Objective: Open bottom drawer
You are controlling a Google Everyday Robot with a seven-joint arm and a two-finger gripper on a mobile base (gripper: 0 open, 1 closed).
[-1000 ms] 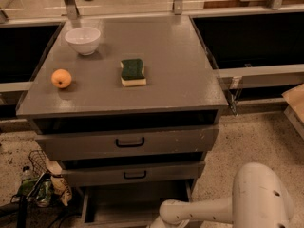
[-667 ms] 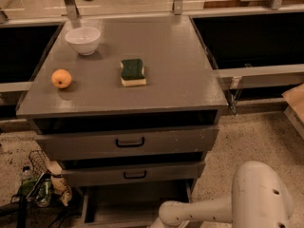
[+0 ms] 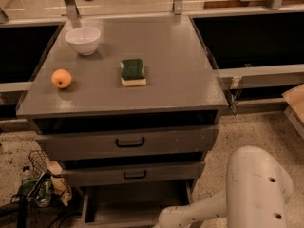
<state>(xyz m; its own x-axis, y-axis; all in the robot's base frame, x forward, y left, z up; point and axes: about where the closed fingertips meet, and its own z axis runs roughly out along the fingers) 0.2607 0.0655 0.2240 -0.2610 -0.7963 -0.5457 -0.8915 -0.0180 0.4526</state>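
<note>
Three grey drawers sit in the cabinet, and the bottom drawer [image 3: 135,204] lies at the lower middle of the frame, pulled out so that its bare inside shows under the middle drawer [image 3: 133,175]. The white arm [image 3: 194,212] reaches in from the lower right, and the gripper goes below the bottom edge, so I cannot tell if its jaws are apart or together. I think the danger is a too long pull: the drawer may leave its rails, or the cabinet may jerk and the orange [image 3: 61,78] roll off the top
</note>
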